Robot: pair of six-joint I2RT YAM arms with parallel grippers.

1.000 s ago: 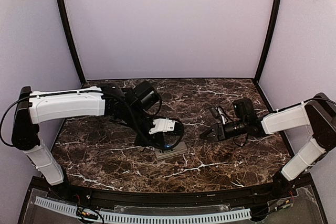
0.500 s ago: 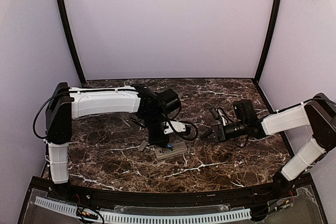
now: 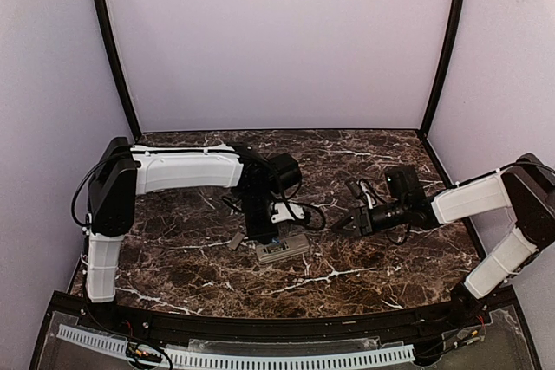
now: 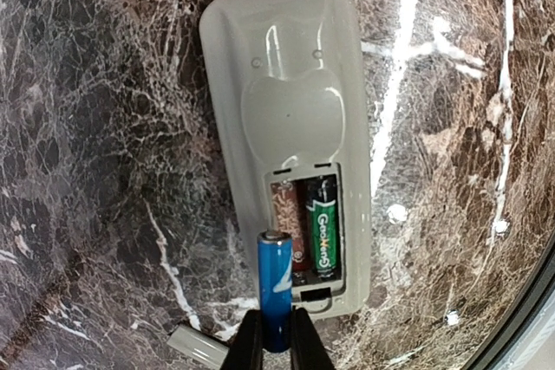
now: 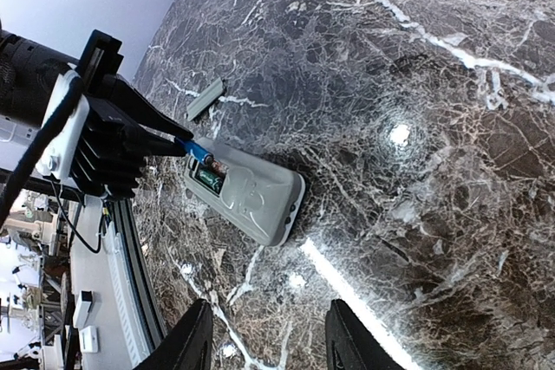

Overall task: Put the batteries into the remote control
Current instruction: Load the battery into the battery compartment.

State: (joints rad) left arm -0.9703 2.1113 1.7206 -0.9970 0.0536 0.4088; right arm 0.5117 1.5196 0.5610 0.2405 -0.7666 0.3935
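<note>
Left wrist view looks straight down on the remote control [image 4: 286, 101], which lies grey back up on the bench [image 3: 390, 275] with its battery recess uncovered. One green battery [image 4: 323, 227] with white lettering already sits in one slot of that recess; the slot beside it [image 4: 284, 214] shows bare metal contacts and is empty. The left fingers [image 4: 257, 344] pinch a blue battery [image 4: 275, 288] by its lower half, holding it over the recess end of the remote, roughly in line with the empty slot but not yet seated in it. A small flat grey cover [image 4: 198, 346] rests on the bench just beside that same end of the remote. The right fingers [image 3: 345, 221] are spread and hold nothing, well apart from the remote on its other side. By my reading the job is about half done: one battery is in, and the second has yet to be lowered and pressed into the free slot.
</note>
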